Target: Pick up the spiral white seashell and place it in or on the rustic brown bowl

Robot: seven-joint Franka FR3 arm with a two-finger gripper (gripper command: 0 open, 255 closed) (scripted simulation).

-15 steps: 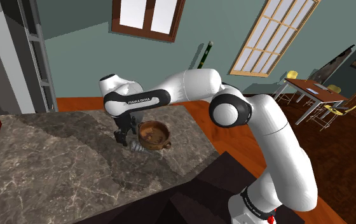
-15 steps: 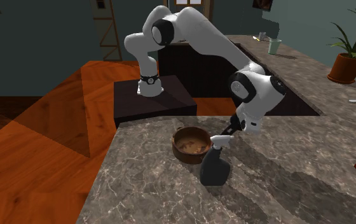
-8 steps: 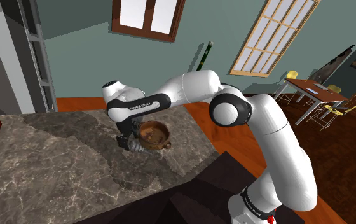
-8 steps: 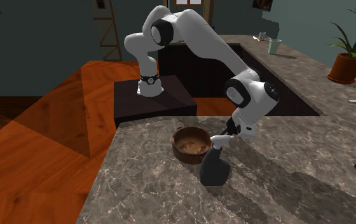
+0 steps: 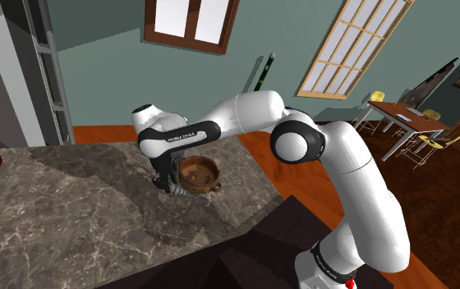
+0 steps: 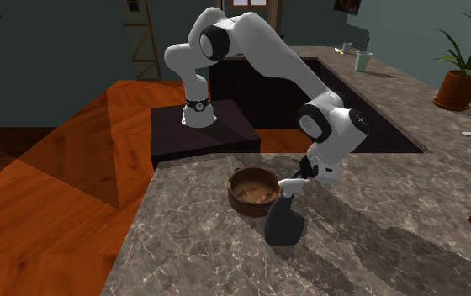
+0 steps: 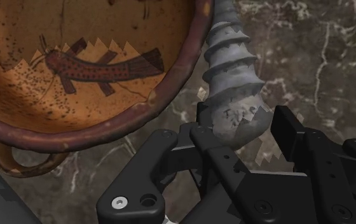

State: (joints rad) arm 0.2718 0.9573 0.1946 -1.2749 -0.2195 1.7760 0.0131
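1. Fingers (image 7: 292,137), both black, are clamped on the broad end of the grey-white spiral seashell (image 7: 234,83). One pad presses each side and I can see no gap. The white arm (image 5: 245,111) bends its wrist down over the dark marbled stone counter (image 5: 56,205).
2. That seashell (image 5: 173,187) lies low on the counter, not yet lifted, near the counter's corner closest to the dark box stand (image 6: 225,134). In the shoulder view it sits just to the left of its target. Its ribbed, screw-like taper points away from the fingers.
3. Next comes the rustic brown round bowl (image 7: 138,118), empty, with a small loop handle (image 7: 18,165) and a dark painted figure (image 7: 94,63) inside. The seashell's narrow tip runs right alongside the rim. I cannot tell whether they touch.
4. What could go wrong, in my judgement:
   - A straight lift could catch the tip under or against the rim. That could twist the seashell in the grip or jolt the bowl (image 6: 253,192).
   - The grip is on a rounded, tapering surface at one end only. The long free end could pivot or slide out between the pads.
   - A low carry could knock the wall and push the bowl toward the nearby counter edge.
   - A release too near the rim could leave the long seashell (image 6: 291,182) lying across it, ready to roll back out.
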